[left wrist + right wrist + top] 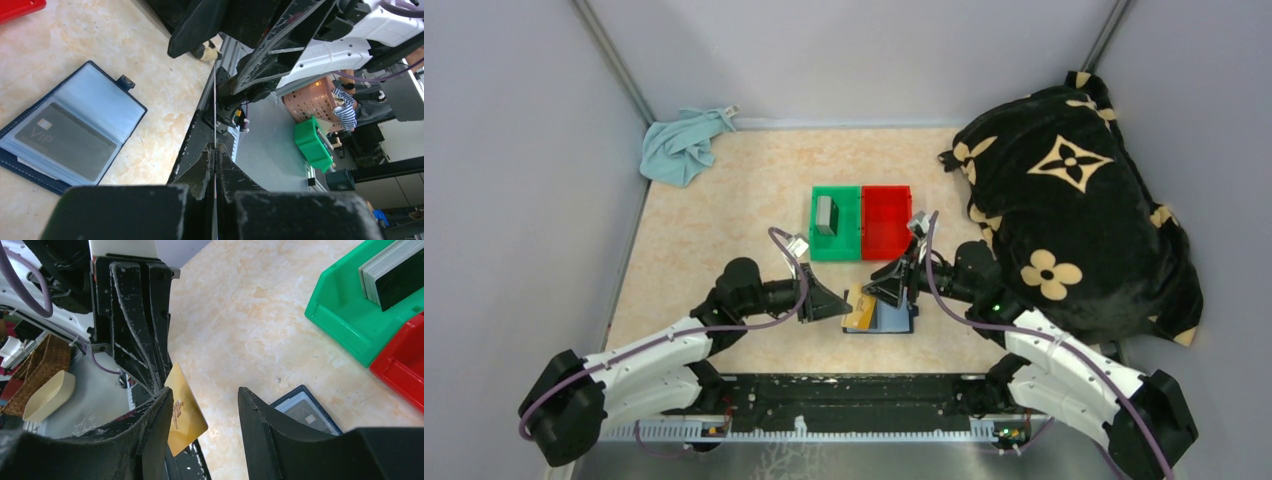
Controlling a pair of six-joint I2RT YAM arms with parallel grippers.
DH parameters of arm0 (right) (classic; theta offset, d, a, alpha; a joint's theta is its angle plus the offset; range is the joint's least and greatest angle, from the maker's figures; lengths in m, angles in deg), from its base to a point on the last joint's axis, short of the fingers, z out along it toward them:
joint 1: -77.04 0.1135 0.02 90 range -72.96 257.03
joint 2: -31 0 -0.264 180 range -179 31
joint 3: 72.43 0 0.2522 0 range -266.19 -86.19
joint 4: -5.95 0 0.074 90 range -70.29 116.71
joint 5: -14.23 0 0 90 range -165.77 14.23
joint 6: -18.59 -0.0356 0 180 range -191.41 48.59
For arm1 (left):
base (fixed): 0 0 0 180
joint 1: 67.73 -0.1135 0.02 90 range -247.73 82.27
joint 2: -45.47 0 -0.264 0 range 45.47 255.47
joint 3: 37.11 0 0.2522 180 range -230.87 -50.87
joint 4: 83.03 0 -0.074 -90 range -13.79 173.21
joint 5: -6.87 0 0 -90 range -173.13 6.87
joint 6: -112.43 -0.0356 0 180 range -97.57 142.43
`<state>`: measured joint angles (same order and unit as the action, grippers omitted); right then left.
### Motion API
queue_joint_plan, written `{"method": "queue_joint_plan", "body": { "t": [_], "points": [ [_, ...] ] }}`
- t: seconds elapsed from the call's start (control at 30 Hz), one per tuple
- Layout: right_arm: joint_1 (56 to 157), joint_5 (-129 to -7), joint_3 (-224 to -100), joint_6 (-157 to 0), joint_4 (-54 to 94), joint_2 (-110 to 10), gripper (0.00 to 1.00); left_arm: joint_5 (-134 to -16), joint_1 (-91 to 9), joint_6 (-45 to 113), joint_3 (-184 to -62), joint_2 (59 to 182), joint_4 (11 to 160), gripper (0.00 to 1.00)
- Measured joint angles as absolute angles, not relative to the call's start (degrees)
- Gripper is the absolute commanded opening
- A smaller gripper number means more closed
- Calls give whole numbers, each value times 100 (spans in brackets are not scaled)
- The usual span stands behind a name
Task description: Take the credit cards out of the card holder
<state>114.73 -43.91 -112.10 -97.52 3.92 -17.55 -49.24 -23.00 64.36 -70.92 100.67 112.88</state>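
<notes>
The card holder (890, 318) lies open on the table near the front edge, a navy wallet with clear pockets. A grey card (65, 141) sits in one pocket of the card holder (30, 167). My left gripper (840, 303) is shut on a tan-gold credit card (859, 309), which is seen edge-on as a thin line (215, 100) between its fingers. In the right wrist view the gold card (186, 415) stands upright just inside my right gripper's left finger (157, 412). My right gripper (205, 392) is open above the card holder (304, 411), its pads apart from the card.
A green bin (835, 245) holding a stack of grey cards (826, 214) and a red bin (886, 222) stand side by side behind the wallet. A black flower-patterned blanket (1064, 190) fills the right side. A light blue cloth (682, 146) lies at the back left.
</notes>
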Motion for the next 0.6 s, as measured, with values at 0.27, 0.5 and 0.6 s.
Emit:
{"method": "queue_joint_plan", "body": {
  "t": [0.27,0.5,0.6],
  "points": [
    [11471,-3930,-11197,-9695,370,-1792,22,-4535,-2490,6550,-7086,10073,11675,0],
    [11473,-3467,-11166,-9761,239,-1720,0,-4391,-2571,6589,-7051,10119,11756,6],
    [11471,-3377,-11079,-9879,66,-1705,0,-4397,-2573,6572,-7044,10036,11721,36]
  ]
}}
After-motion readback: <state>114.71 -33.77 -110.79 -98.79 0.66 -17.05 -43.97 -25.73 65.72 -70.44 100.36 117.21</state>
